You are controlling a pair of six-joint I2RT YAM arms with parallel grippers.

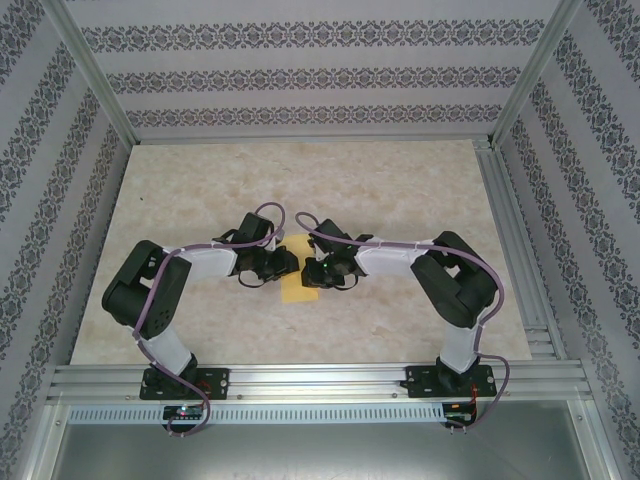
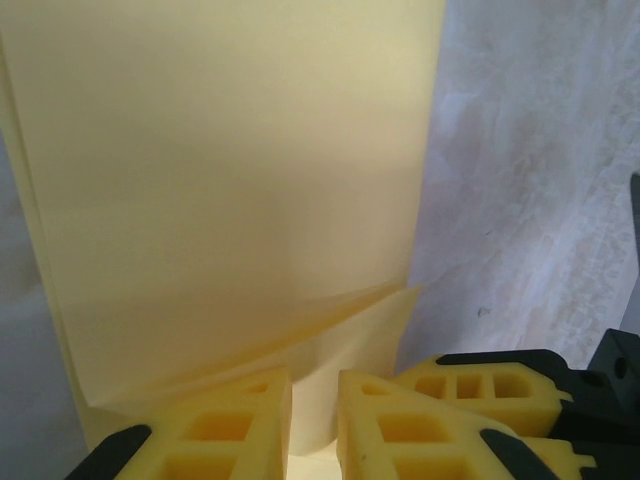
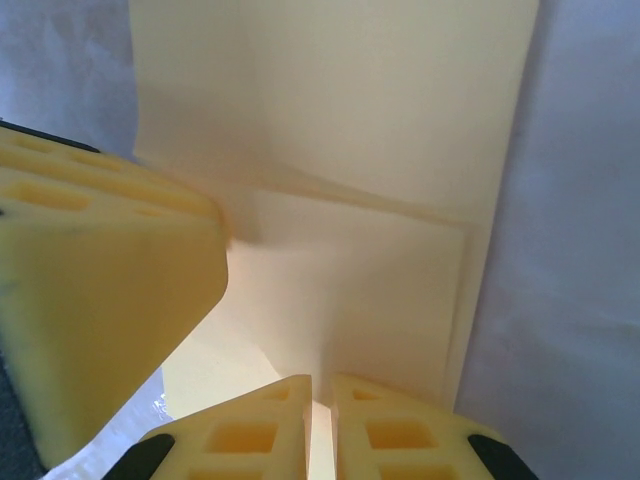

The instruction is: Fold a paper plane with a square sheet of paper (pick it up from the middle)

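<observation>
The yellow-orange sheet of paper (image 1: 296,290) lies folded over on the marble table between the two arms, partly hidden under the grippers. In the left wrist view the sheet of paper (image 2: 230,180) shows two layers with a raised flap. My left gripper (image 2: 314,425) is slightly open at a curled fold of it. In the right wrist view the sheet of paper (image 3: 360,290) rises between the fingers, and my right gripper (image 3: 321,430) is slightly open at its edge. From above, the left gripper (image 1: 287,262) and right gripper (image 1: 308,270) nearly touch over the paper.
The marble tabletop (image 1: 400,190) spreads bare behind the arms. Patterned walls and metal frame rails (image 1: 520,250) enclose it. The right gripper's finger (image 2: 490,385) sits close beside my left fingers, and the left gripper's finger (image 3: 100,290) crowds the right wrist view.
</observation>
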